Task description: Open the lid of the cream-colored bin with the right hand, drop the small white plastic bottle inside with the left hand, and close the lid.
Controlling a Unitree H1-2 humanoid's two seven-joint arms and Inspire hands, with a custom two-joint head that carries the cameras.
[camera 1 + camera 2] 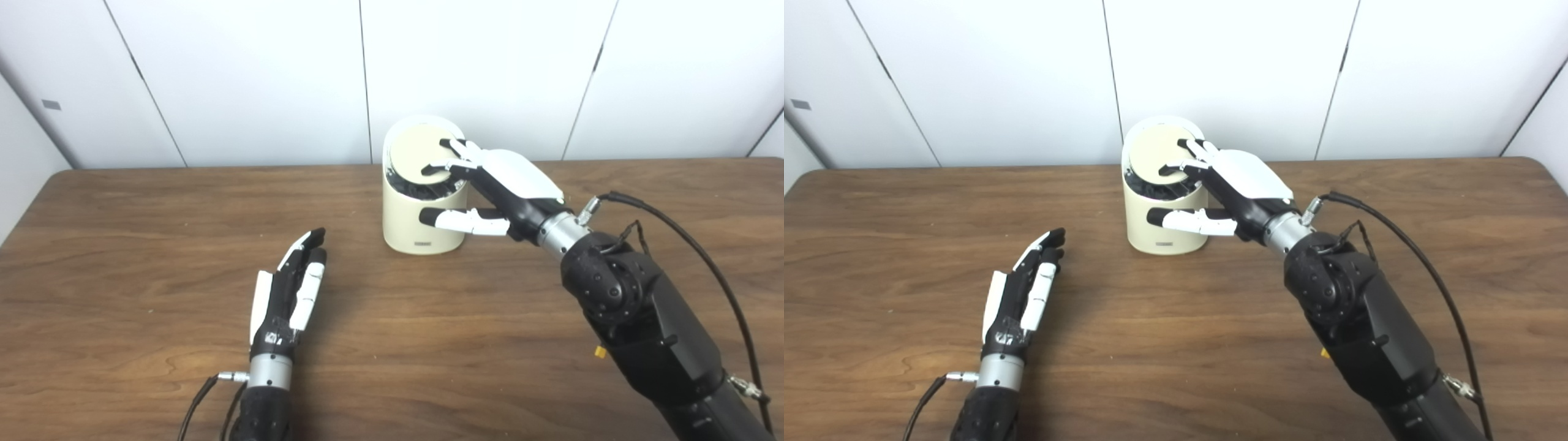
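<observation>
Pressing lid point(418, 152): right hand point(493, 187) | left hand point(289, 293) empty | table point(122, 245)

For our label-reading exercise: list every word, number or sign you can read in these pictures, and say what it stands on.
No text can be read.
Small dark label low on the front of the cream-colored bin: too small and blurred to read.
Small grey plate on the left wall panel: blank or illegible.
</observation>
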